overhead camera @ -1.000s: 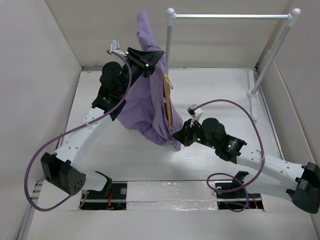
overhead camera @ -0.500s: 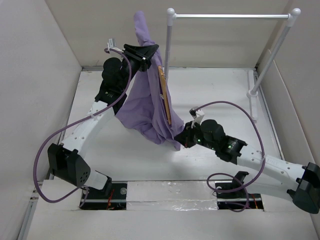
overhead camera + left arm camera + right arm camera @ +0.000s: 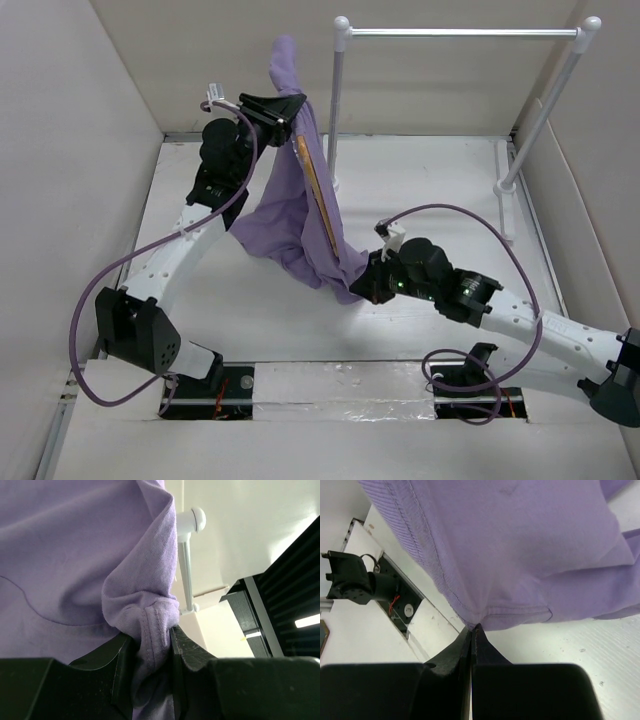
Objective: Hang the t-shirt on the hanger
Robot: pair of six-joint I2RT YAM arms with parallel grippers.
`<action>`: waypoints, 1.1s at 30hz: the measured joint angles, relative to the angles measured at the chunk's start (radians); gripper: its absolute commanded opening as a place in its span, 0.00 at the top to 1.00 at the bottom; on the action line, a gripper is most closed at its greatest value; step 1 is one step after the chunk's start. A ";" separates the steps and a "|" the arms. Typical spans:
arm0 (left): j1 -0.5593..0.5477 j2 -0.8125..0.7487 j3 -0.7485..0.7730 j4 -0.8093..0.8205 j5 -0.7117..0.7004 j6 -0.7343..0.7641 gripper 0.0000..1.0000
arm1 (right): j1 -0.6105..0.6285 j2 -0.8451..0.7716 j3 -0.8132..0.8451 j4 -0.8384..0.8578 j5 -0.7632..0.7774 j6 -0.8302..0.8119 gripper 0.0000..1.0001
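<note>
The lavender t-shirt (image 3: 285, 215) hangs lifted above the table, bunched at its top in my left gripper (image 3: 283, 112). In the left wrist view a thick fold of hemmed cloth (image 3: 150, 620) fills the gap of that gripper (image 3: 150, 635), which is shut on it. The wooden hanger (image 3: 318, 195) shows as a slanted light-brown strip along the shirt's right edge, partly wrapped by cloth; its hook is hidden. My right gripper (image 3: 360, 287) is low at the shirt's bottom corner. In its wrist view the right gripper (image 3: 471, 629) is shut, pinching the t-shirt (image 3: 520, 545) at its hem.
A white and silver clothes rail (image 3: 460, 33) stands at the back right, its left post (image 3: 335, 100) just behind the shirt; the same rail (image 3: 187, 555) shows in the left wrist view. White walls box in the table. Black brackets and base slots (image 3: 205, 365) line the near edge.
My left gripper has moved left and back a little with the shirt, and the hanger's top has swung left with it. My right gripper has shifted slightly nearer, still on the hem.
</note>
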 measured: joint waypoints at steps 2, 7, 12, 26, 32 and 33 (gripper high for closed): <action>0.010 0.001 0.000 -0.001 0.000 -0.003 1.00 | 0.002 0.000 -0.022 0.021 -0.012 0.019 1.00; 0.007 0.024 0.016 -0.021 -0.021 0.021 1.00 | 0.004 0.034 -0.039 0.063 -0.067 0.052 1.00; 0.008 0.051 0.018 -0.039 -0.045 0.027 1.00 | 0.005 0.052 -0.035 0.053 -0.060 0.057 1.00; 0.088 0.063 0.127 -0.209 -0.004 0.000 1.00 | -0.172 0.281 0.012 0.084 0.063 0.101 1.00; 0.114 0.063 0.163 -0.255 -0.010 0.003 1.00 | -0.159 0.388 0.043 0.159 0.040 0.102 1.00; 0.114 0.064 0.163 -0.257 -0.010 0.003 1.00 | -0.159 0.394 0.042 0.166 0.033 0.101 1.00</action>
